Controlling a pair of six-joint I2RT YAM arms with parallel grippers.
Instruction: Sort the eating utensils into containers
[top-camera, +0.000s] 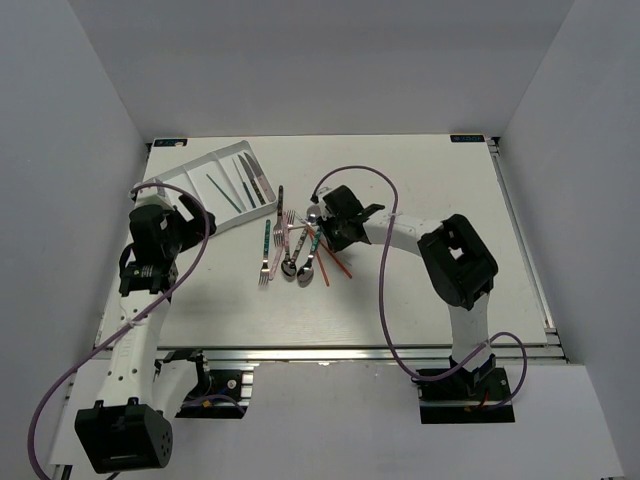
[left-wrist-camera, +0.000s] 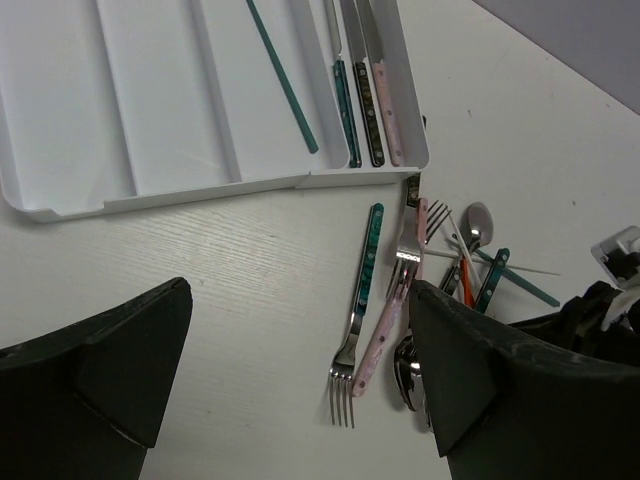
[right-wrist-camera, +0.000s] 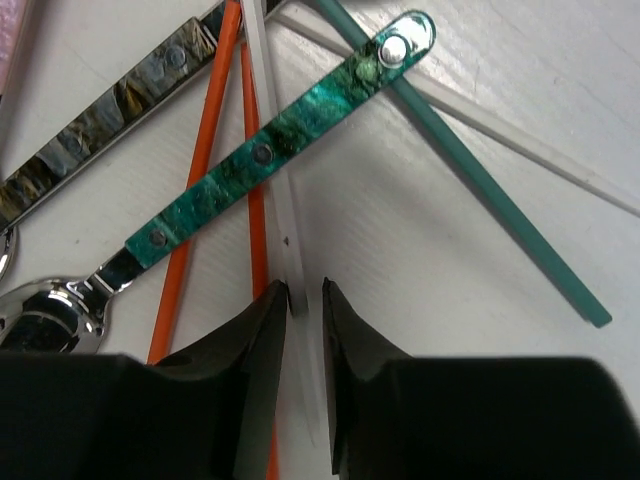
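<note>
At the bottom of the right wrist view, the right gripper (right-wrist-camera: 304, 300) is narrowed to a slit astride a white chopstick (right-wrist-camera: 257, 50). I cannot tell whether it is pinching it yet. It probably chose a bare stretch, below where the teal-handled spoon (right-wrist-camera: 330, 95) and orange chopsticks (right-wrist-camera: 203, 150) cross. The left gripper (left-wrist-camera: 298, 330) hangs wide open and empty over bare table, probably waiting its turn clear of the heap. Beyond it, centre right, lie a teal-handled fork (left-wrist-camera: 362, 290) and a pink-handled fork (left-wrist-camera: 390, 320), unsorted. Farthest, upper left, the white cutlery tray (left-wrist-camera: 200, 193) holds a teal chopstick (left-wrist-camera: 285, 80) and, one compartment right, three knives (left-wrist-camera: 365, 110).
</note>
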